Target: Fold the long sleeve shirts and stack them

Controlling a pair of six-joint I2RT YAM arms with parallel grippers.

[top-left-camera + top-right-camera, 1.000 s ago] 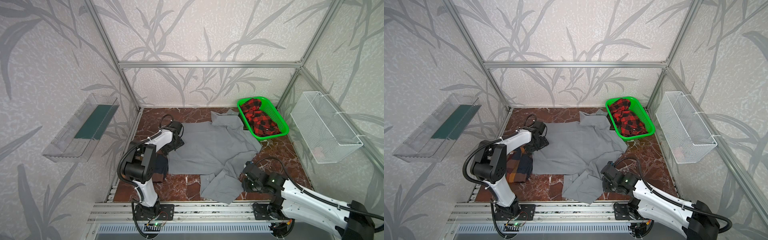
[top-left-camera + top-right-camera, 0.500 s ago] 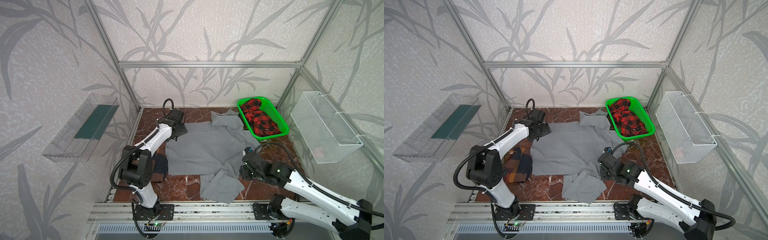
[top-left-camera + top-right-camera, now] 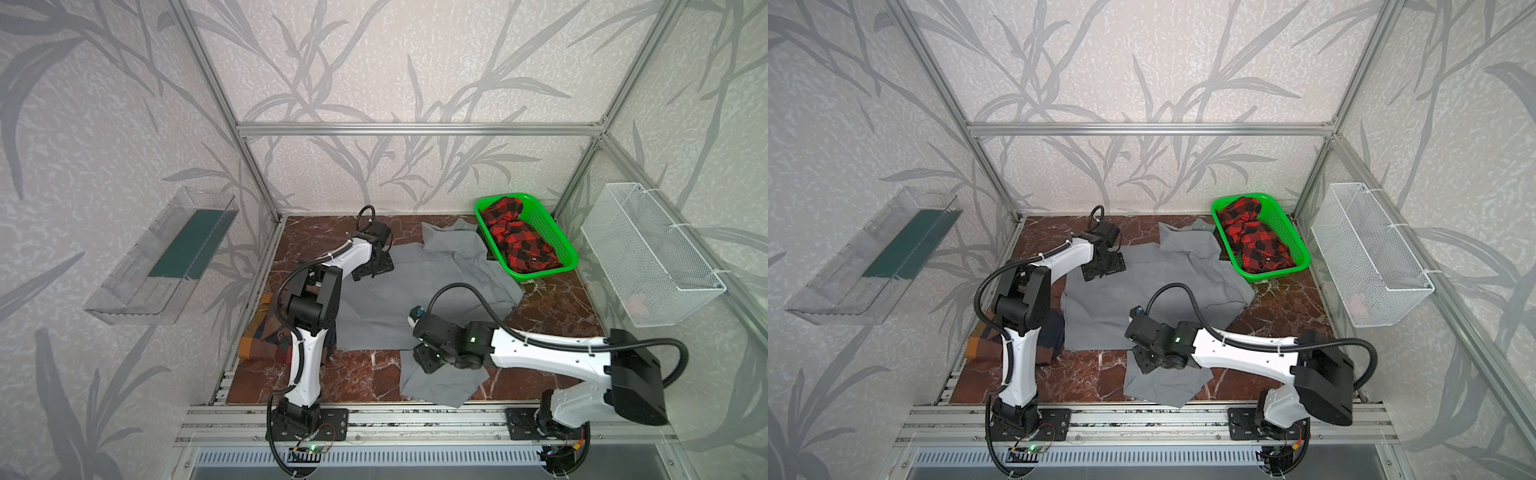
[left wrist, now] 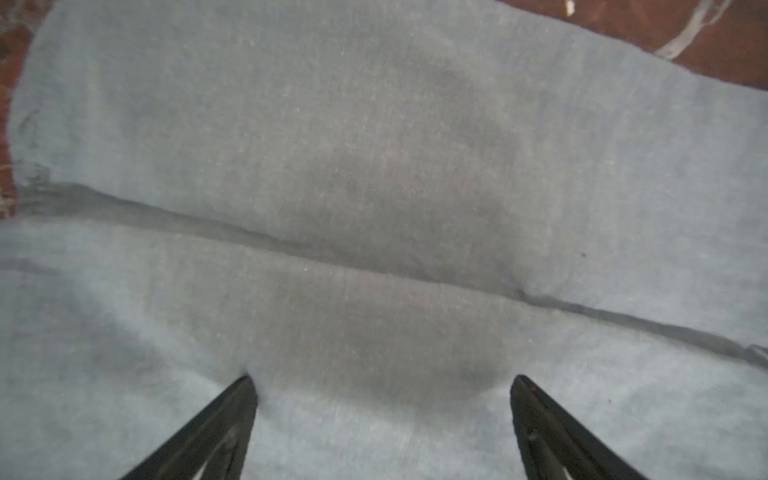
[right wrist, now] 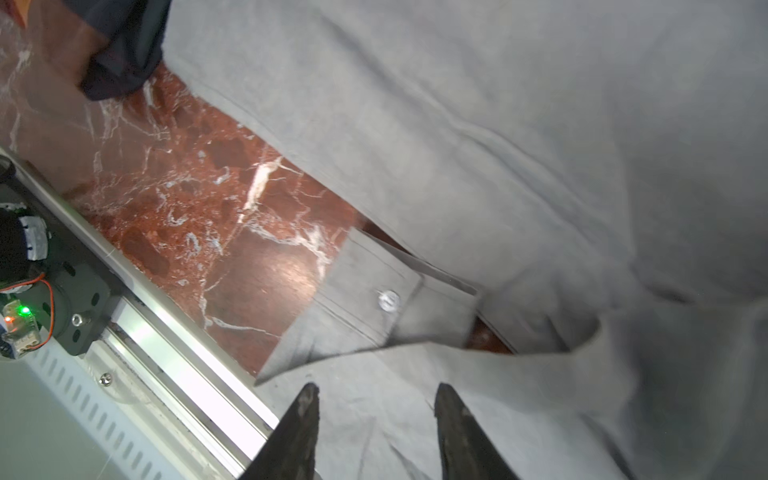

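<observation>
Grey shirt lies spread on the counter, ready for me to fold. My left claw is spread wide on its far edge. My right claw, parted beside the cuff, pinches nothing.

leaf-patterned grey walls and aluminium framing surround a red-brown marble floor.

checked shirt mostly hidden behind left arm; grey shirt blurred in left wrist view; wire basket contents indistinct.
</observation>
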